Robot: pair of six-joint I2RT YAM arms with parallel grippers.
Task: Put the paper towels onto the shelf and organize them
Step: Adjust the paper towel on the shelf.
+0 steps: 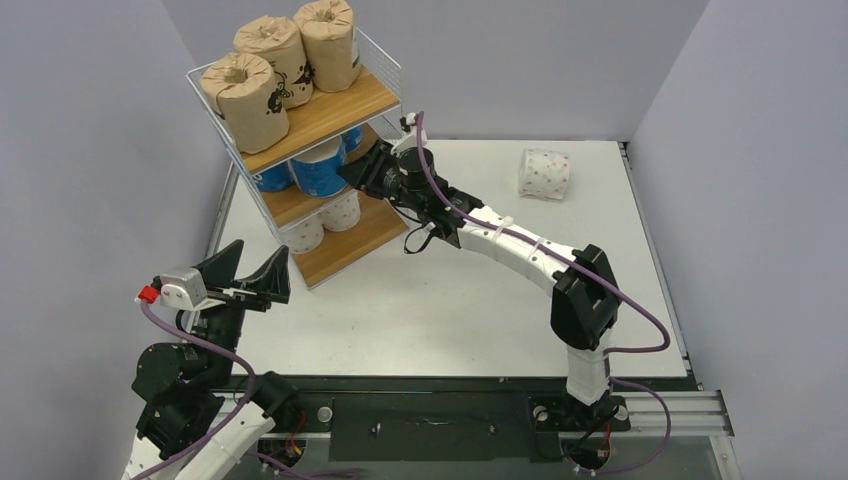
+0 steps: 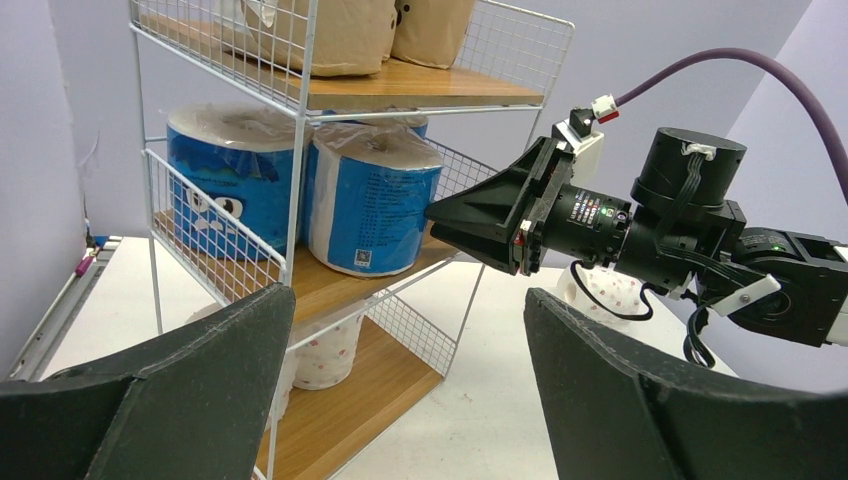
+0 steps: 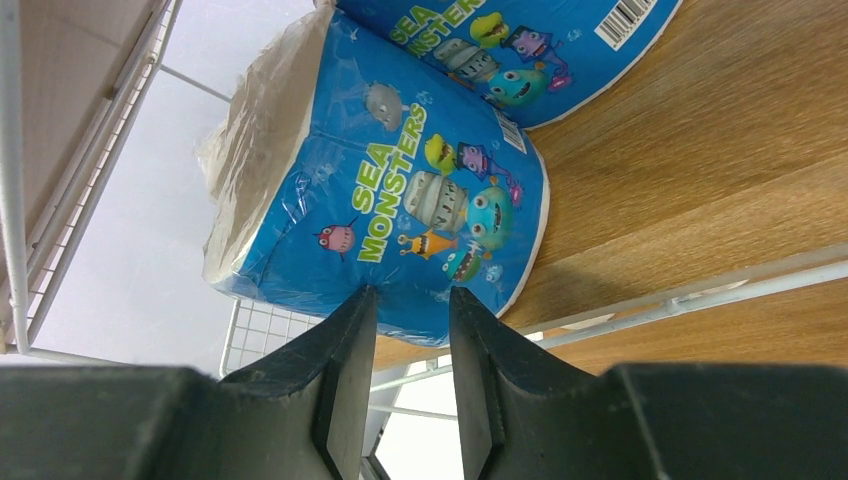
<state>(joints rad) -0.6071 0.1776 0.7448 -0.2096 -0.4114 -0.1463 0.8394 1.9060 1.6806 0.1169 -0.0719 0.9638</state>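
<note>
A: Where are the paper towels (image 1: 262, 72)?
B: Brown rolls (image 1: 245, 100) atop the shelf (image 1: 330, 115), blue rolls (image 1: 320, 172) mid-tier, spotted white rolls (image 1: 340, 210) below; one spotted roll (image 1: 545, 173) lies on the tabletop (image 1: 450, 300).
A: Grippers?
B: Right gripper (image 3: 410, 292) barely open, empty, at a blue roll; left gripper (image 2: 407, 293) wide, empty.

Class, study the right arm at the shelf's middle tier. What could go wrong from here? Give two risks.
1. The right tool has its tips at a blue-wrapped roll that stands near the tier's edge. A careless push, or a snag on the wrap, might topple it.
2. The tool is close to the wire of the shelf. A bump could shake the rack and unsettle the brown rolls on top.
</note>
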